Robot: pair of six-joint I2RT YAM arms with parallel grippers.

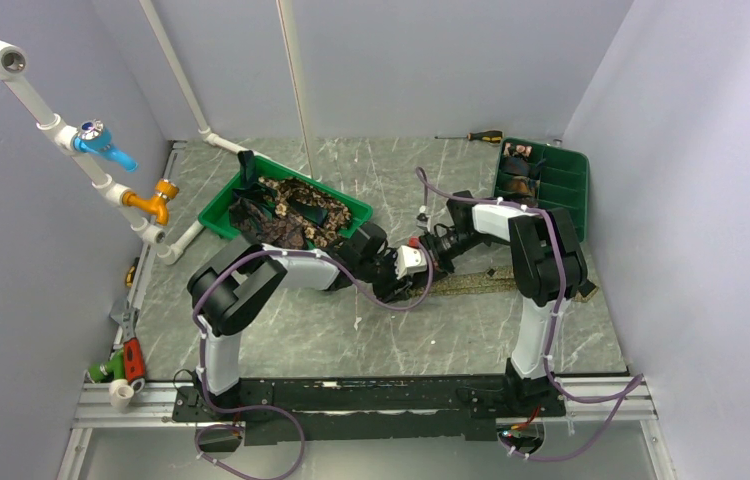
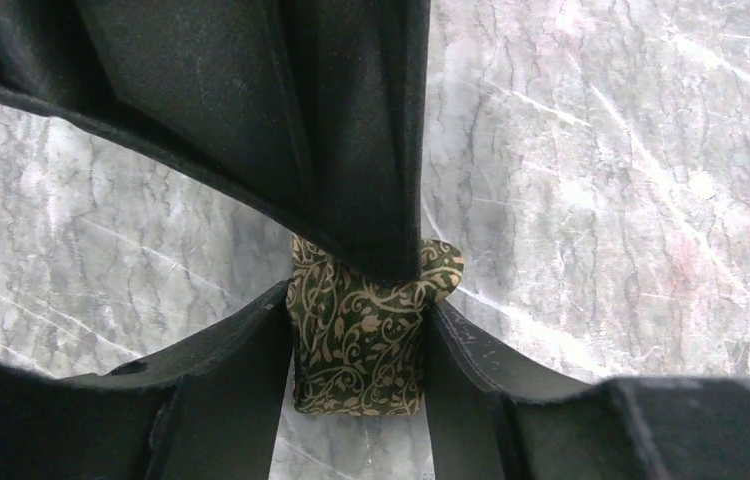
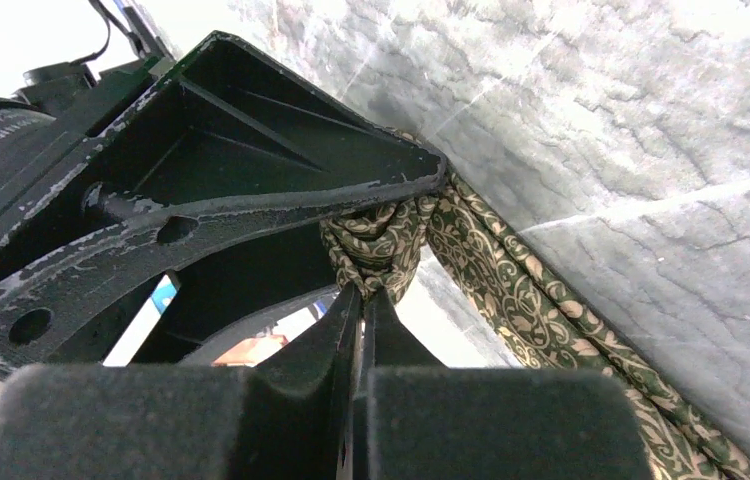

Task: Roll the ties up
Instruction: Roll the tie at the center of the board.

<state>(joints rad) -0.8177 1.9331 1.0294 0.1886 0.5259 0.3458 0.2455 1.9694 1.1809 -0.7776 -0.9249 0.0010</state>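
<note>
An olive-green tie with a tan scroll pattern lies as a strip on the marble table, running right from the two grippers. My left gripper and right gripper meet at its left end. In the left wrist view the left gripper is half open around the folded, partly coiled end of the tie, and one right finger crosses above it. In the right wrist view the right gripper is shut on a bunched bit of the same tie.
A green tray at back left holds a pile of loose ties. A green compartment tray at back right holds small coils. A screwdriver lies by the back wall. White pipes with valves and hand tools are at the left.
</note>
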